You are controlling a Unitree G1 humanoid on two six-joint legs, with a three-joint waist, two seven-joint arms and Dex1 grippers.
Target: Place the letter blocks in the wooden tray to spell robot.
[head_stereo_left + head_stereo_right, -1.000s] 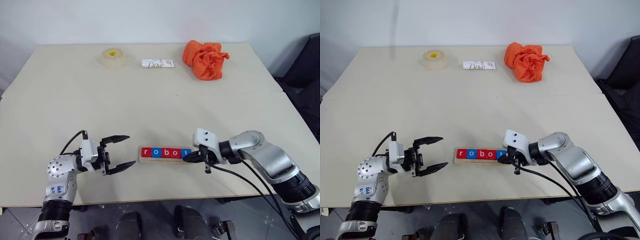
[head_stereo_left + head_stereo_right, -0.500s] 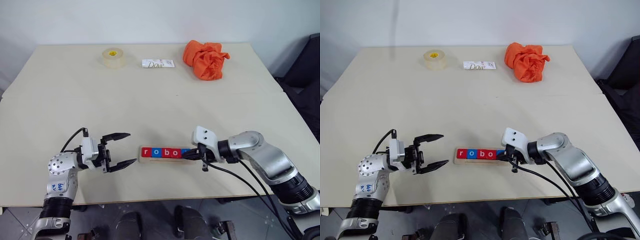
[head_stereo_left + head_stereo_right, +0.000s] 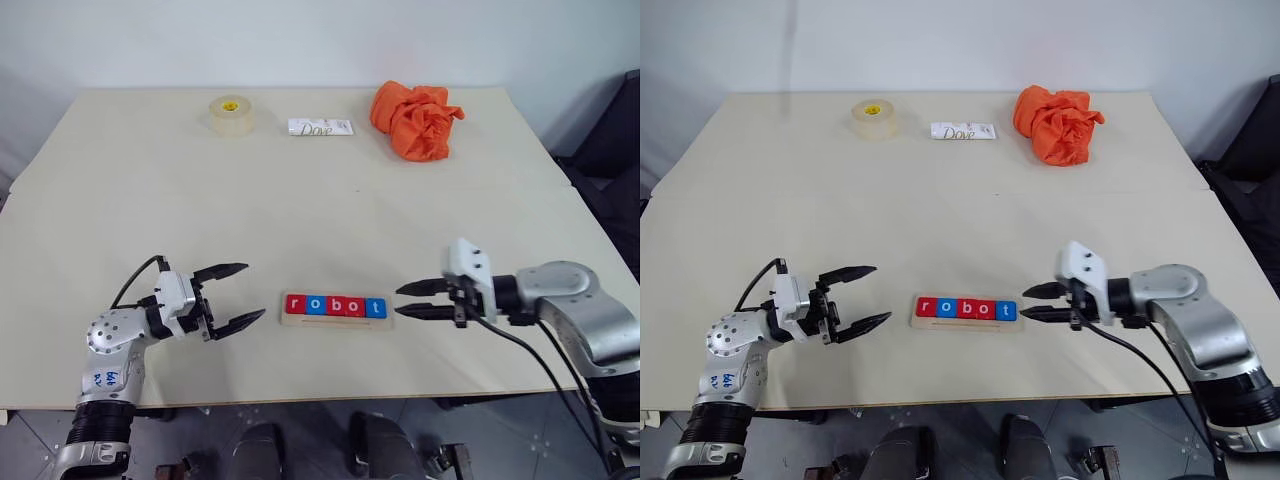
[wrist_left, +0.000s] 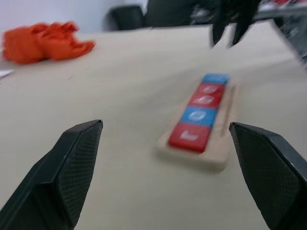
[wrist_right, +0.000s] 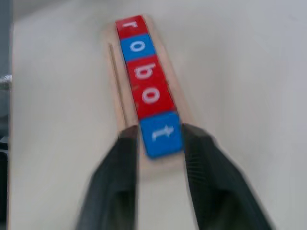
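Right gripper (image 3: pixel 402 301) open beside wooden tray (image 3: pixel 333 319), seemingly apart.

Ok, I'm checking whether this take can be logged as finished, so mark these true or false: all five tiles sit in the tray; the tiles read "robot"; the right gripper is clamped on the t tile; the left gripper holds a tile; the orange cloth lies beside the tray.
1. All five tiles sit in the tray. True.
2. They read r, o, b, o, t. True.
3. The right gripper is clamped on the t tile. False: its fingers are apart, and it hangs clear of the tray's end.
4. The left gripper holds a tile. False: it is open and empty.
5. The orange cloth lies beside the tray. False: it lies at the far edge of the table, near the Dove packet and tape roll.
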